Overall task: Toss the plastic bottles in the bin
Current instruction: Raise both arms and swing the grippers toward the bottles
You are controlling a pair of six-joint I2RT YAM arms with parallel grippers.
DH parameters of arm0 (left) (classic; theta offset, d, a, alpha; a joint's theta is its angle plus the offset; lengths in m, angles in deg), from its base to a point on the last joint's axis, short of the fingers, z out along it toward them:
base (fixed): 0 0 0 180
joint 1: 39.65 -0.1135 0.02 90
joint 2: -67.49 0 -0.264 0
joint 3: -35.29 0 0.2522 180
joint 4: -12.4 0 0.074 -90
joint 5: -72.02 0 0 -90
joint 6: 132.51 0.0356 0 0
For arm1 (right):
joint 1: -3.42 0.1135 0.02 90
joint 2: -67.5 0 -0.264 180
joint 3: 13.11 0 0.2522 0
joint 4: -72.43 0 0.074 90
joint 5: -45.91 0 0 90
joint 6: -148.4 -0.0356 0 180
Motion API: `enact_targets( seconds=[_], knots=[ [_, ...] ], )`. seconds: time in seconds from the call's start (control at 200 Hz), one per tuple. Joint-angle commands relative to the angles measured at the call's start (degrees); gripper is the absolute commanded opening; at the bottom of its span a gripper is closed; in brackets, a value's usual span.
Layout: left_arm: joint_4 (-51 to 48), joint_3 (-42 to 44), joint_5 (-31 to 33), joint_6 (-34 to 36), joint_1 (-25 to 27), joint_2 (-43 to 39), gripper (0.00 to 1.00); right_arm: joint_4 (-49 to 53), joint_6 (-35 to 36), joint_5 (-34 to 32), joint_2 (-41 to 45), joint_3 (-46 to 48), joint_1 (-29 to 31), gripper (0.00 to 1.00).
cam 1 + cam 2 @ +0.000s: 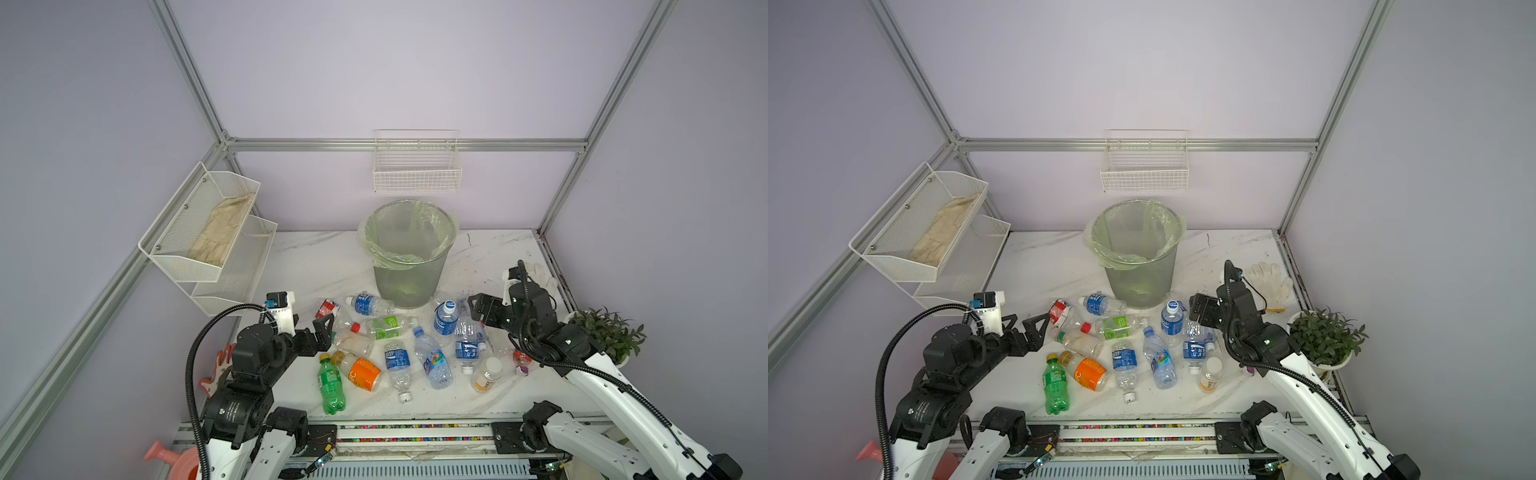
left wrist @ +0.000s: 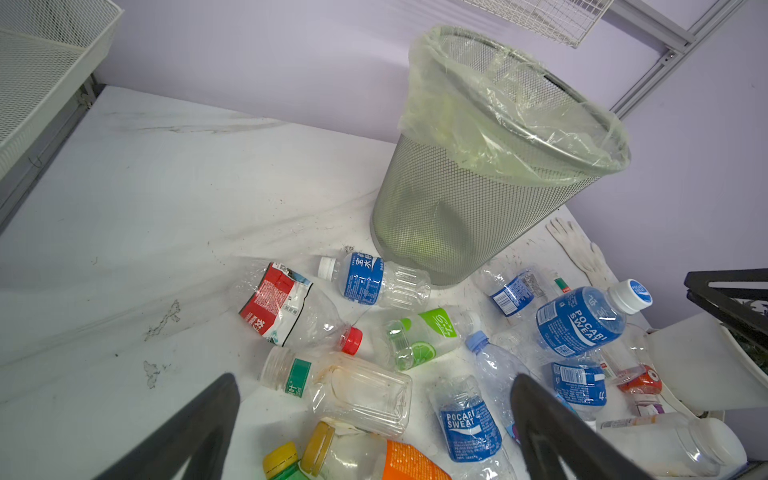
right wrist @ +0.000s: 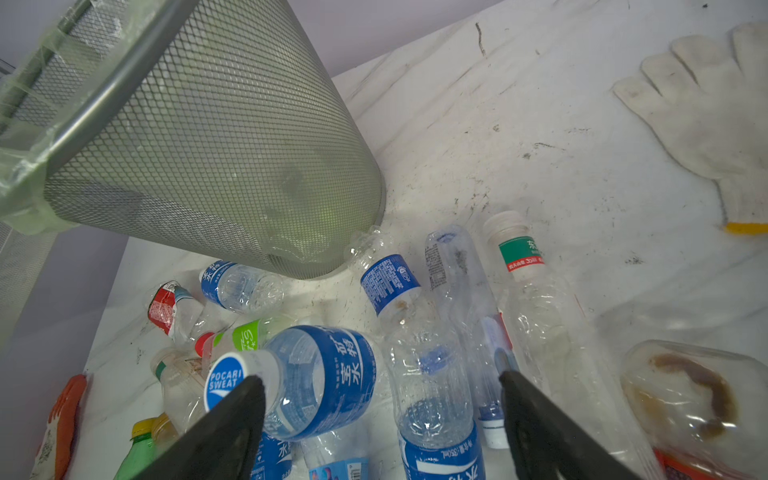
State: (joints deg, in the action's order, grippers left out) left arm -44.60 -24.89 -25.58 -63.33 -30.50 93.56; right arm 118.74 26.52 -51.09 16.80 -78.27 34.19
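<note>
Right wrist view: the right gripper (image 3: 379, 378) hangs low over a heap of plastic bottles (image 1: 397, 359). Its two black fingers are spread apart and pinch nothing. One fingertip is just beside the white cap of a blue-labelled Pocari Sweat bottle (image 3: 316, 382), which sits between the fingers with other crushed bottles.

In both top views the bottles lie scattered on the white marbled table (image 1: 316, 257), all in front of the bin (image 1: 409, 266). The bin, a grey mesh wastebasket lined with a pale green bag, stands upright near the back wall, and the nearest bottles lie just beside its base.

At the left edge of the heap the left gripper (image 2: 374, 377) hovers with its fingers spread wide and holds nothing, close to a red-labelled bottle (image 1: 328, 308). An all-green bottle (image 1: 331, 384) and another blue-labelled Pocari Sweat bottle (image 1: 363, 374) lie nearest the front edge. A white work glove (image 1: 1268, 280) lies behind the right arm.
</note>
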Motion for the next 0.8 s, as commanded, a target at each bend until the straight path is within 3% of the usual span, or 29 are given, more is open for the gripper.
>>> enact_targets(
  seconds=[0.0,0.135,0.485,0.795],
  knots=[
    [1.5,1.8,-2.0,-0.9,0.3,-0.6,1.00,6.9,-6.3,-7.1,1.1,-1.6,2.9,0.86],
    [1.6,2.0,-2.2,-0.9,0.6,-0.3,1.00,10.7,-11.1,-9.7,4.0,0.9,5.4,0.85],
    [1.6,2.2,-2.7,-1.1,1.6,0.6,1.00,12.8,-11.0,-5.6,9.6,5.0,6.2,0.82],
    [1.0,2.2,-2.7,-2.7,2.1,2.7,1.00,4.5,-7.4,-2.5,2.4,5.3,7.5,0.81]
  ],
)
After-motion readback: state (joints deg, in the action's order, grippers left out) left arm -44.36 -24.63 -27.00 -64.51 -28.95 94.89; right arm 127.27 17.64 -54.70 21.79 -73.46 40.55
